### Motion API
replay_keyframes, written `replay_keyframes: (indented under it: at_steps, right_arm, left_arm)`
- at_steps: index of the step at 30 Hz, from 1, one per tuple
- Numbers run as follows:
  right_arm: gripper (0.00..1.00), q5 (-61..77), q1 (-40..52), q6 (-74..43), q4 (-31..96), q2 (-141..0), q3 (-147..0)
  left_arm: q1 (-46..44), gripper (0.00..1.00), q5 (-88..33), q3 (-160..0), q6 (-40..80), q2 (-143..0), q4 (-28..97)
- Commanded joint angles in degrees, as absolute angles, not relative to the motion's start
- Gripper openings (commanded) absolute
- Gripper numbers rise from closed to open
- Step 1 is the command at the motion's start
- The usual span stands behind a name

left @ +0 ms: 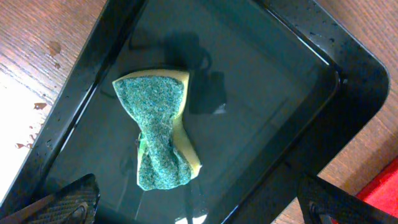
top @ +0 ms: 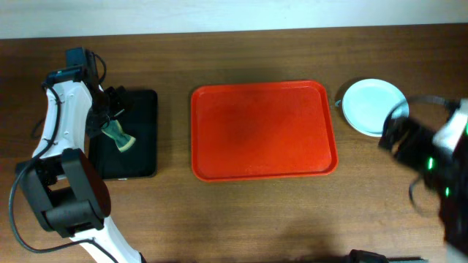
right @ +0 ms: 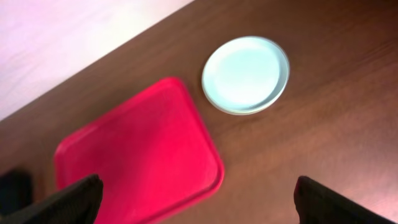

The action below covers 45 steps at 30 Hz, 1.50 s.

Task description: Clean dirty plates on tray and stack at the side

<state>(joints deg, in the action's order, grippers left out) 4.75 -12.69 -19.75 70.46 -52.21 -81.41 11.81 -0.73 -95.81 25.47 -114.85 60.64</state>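
The red tray (top: 263, 131) lies in the middle of the table with nothing on it; the right wrist view shows it too (right: 137, 152). To its right on the wood sits a pale blue plate (top: 374, 106) (right: 246, 74), with another rim just showing under its edge. My right gripper (top: 398, 135) (right: 199, 205) hovers open near the plate's front side, holding nothing. My left gripper (top: 110, 109) (left: 199, 211) hangs open over a green-and-yellow sponge (top: 119, 136) (left: 158, 134), apart from it.
The sponge lies in a wet black tray (top: 142, 164) (left: 292, 87) left of the red tray. Small dark spots mark the wood beside the black tray (left: 53, 48). The table's far edge meets a pale wall.
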Motion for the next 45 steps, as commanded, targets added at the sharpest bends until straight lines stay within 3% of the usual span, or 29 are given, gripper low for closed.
replay_keyframes:
  at_steps: [1,12,18,23,35,41,45]
  right_arm:
    - [0.99,4.9,-9.7,-20.4,73.2,-47.1,-80.4]
    - [0.99,4.9,-9.7,-20.4,74.2,-43.0,-80.4]
    - [0.99,-2.3,-9.6,-17.8,77.5,-42.4,-80.2]
    - [0.99,-2.1,-9.6,-17.0,75.0,-35.7,-74.0]
    - [0.99,6.1,-2.6,-11.4,32.5,-2.1,-27.1]
    - [0.99,6.7,-0.7,-11.3,11.8,-0.2,-14.1]
    - [0.98,2.9,1.1,-10.9,7.4,-0.2,-10.6]
  left_arm:
    - [11.8,0.99,-1.3,-96.5,24.6,-113.8,60.7]
    - [11.8,0.99,-1.3,-96.5,24.6,-113.8,60.7]
    - [11.8,0.99,-1.3,-96.5,24.6,-113.8,60.7]
    - [11.8,0.99,-1.3,-96.5,24.6,-113.8,60.7]
    - [11.8,0.99,-1.3,-96.5,24.6,-113.8,60.7]
    - [11.8,0.99,-1.3,-96.5,24.6,-113.8,60.7]
    - [11.8,0.99,-1.3,-96.5,24.6,-113.8,60.7]
